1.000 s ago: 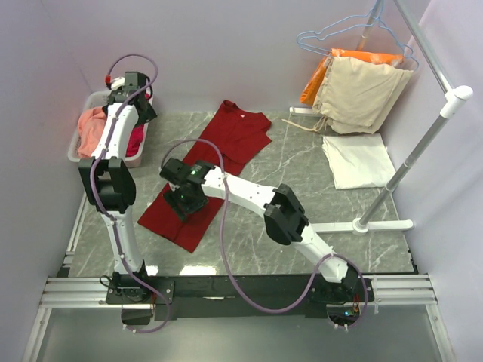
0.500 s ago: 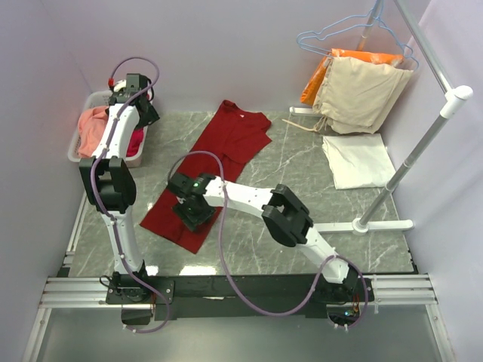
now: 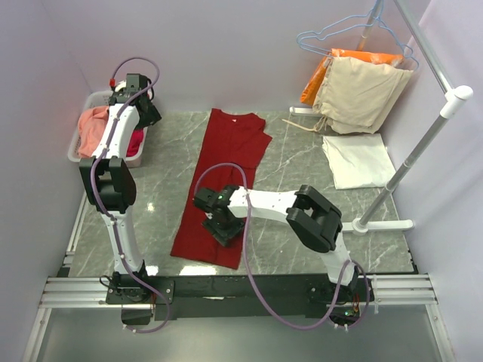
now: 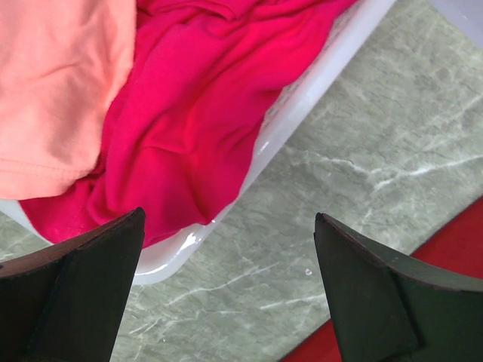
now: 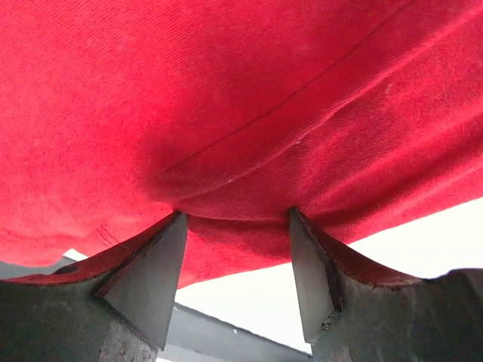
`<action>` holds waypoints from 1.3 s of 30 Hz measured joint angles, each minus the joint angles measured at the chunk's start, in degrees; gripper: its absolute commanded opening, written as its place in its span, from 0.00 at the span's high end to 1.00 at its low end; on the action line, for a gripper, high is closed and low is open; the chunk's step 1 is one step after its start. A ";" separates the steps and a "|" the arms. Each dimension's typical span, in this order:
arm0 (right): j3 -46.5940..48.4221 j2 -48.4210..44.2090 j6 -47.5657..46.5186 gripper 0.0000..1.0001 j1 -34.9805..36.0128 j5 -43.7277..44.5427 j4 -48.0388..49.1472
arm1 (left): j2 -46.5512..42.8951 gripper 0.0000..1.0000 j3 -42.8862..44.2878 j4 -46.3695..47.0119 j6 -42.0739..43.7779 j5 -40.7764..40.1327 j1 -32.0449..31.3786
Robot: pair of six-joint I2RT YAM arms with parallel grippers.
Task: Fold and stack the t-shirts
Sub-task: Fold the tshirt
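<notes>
Top external view: dark red shirt (image 3: 226,162) lies flat mid-table (image 3: 302,173), collar toward 12 o'clock. Right gripper (image 3: 224,226), fingers spread, presses its 6 o'clock end. Left gripper (image 3: 136,102), spread wide, hangs by the basket (image 3: 74,147) at 10 o'clock.

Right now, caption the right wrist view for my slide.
Open right hand pressed onto the dark red t-shirt, cloth bulging between its fingers.

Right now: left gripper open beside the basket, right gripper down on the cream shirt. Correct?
No. The right gripper is down on the dark red shirt, not the cream shirt, which lies apart at the right. The right wrist view shows red cloth against its fingers. The left gripper is open beside the basket.
</notes>
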 measured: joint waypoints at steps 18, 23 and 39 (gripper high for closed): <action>-19.52 -13.25 7.72 0.38 -3.50 -0.20 -0.76 | -0.22 0.00 -1.90 2.05 2.78 6.08 -4.76; -18.95 -17.03 10.88 0.37 -3.50 2.71 -2.99 | -1.53 0.01 -6.23 4.48 3.28 8.41 -9.18; -6.78 -29.79 24.72 0.39 -20.06 14.82 -7.39 | 3.17 0.00 -9.86 7.19 -5.73 13.40 -30.93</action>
